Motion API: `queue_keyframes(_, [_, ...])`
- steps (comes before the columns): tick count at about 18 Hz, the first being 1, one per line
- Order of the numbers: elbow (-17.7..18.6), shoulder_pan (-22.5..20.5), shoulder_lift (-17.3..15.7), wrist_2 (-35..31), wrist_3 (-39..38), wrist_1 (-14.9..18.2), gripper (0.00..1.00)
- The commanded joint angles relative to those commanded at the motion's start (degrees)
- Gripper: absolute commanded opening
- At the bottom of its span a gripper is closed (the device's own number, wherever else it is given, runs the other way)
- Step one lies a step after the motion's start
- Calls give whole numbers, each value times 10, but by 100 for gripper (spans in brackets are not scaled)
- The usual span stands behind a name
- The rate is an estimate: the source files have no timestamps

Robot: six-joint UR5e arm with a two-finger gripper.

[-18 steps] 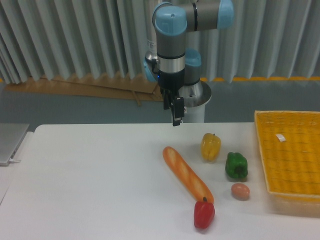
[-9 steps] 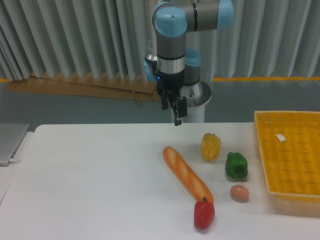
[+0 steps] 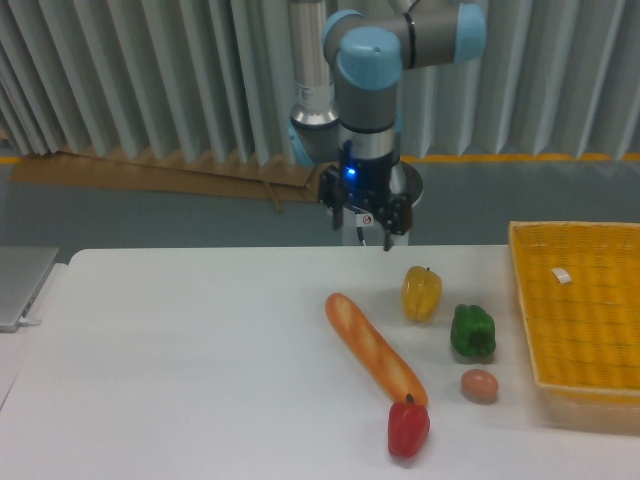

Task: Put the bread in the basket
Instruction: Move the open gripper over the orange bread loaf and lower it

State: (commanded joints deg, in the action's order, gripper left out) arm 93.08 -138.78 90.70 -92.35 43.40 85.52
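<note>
At the right edge of the desk (image 3: pixel 180 350), the yellow woven basket (image 3: pixel 578 372) sits with its raised rim facing the other items; its far right side runs out of frame. Inside it, only a small white tag (image 3: pixel 563 275) is visible, lying near the back left corner on the woven floor.

The bread (image 3: pixel 375 348) lies flat on the desk, left of the basket and well apart from it. It runs diagonally, upper end toward the back left, lower end toward the front right. The lower end touches or nearly touches the red pepper (image 3: pixel 408 427), which stands near the front edge. Between the bread and the basket stand the yellow pepper (image 3: pixel 421 292), the green pepper (image 3: pixel 473 333) and the brown egg (image 3: pixel 480 384); the egg is just beside the basket's left rim.

The gripper (image 3: pixel 369 234) hangs above the back edge of the desk, behind the yellow pepper and clear of all items. Its jaws are released and hold nothing.

Bare desk surface extends left of the bread to the left edge, where a grey flat object (image 3: pixel 20 285) lies partly off frame.
</note>
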Motion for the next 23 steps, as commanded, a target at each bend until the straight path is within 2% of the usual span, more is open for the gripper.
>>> queue_keyframes(3, [-1,-5,11,-10,27,-1,100])
queue_keyframes(5, [-4,-1,13,-3,34,-22,100])
queue_keyframes(7, [-3,7,14,-6,26,-25,100])
queue_keyframes(9, [10,23,9,-4,-23,-40,100])
queue_keyframes(12, [22,47,10,9,-115,-98,100])
queue_keyframes(14, [21,57,25,9,-162,-103,100])
queue_keyframes(20, [27,51,68,7,-164,-109,100])
queue_keyframes(23, [29,49,77,7,-161,-117,100])
